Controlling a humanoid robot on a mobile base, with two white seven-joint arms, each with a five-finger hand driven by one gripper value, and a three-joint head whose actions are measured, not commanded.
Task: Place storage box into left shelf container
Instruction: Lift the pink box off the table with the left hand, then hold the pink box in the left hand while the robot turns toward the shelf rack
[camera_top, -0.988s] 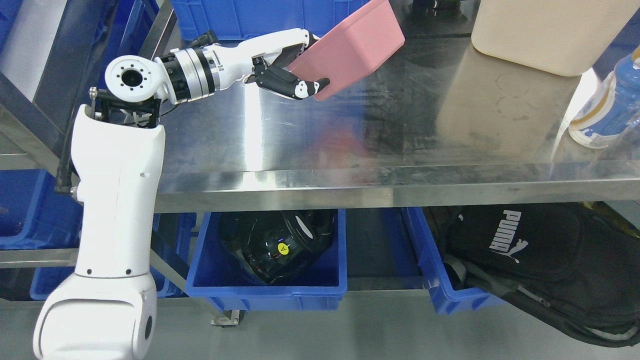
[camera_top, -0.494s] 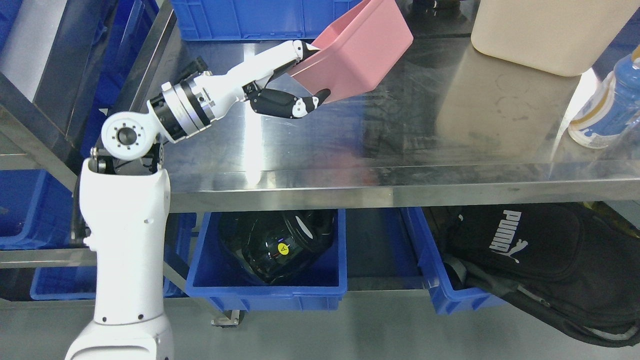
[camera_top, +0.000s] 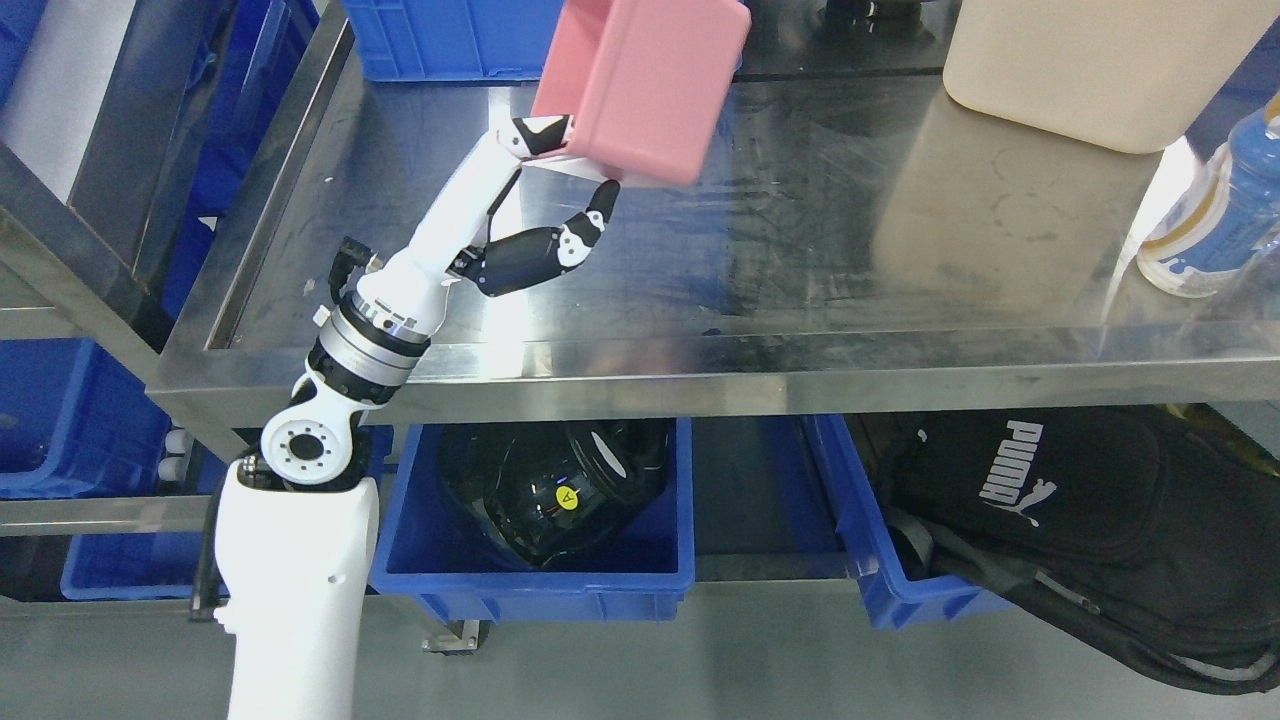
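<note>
Clearly the grip is thin: the left hand (camera_top: 545, 200) pinches only one edge of the pink box (camera_top: 640, 85) — thumb below, fingers at the rim — so the box could swing or slip out during the move. It hangs tilted above the far part of the steel table (camera_top: 800, 280), near a blue crate (camera_top: 450, 40). Its smooth, rounded plastic looks slippery.

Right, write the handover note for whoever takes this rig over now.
Left hand: shut on the pink storage box, held tilted in the air above the steel table.
Right hand: not in view.
Blue container sits at the table's back left, just behind the box.
Done: box grasped and lifted.
Left: carry it over the blue container, lower it in, release.
</note>
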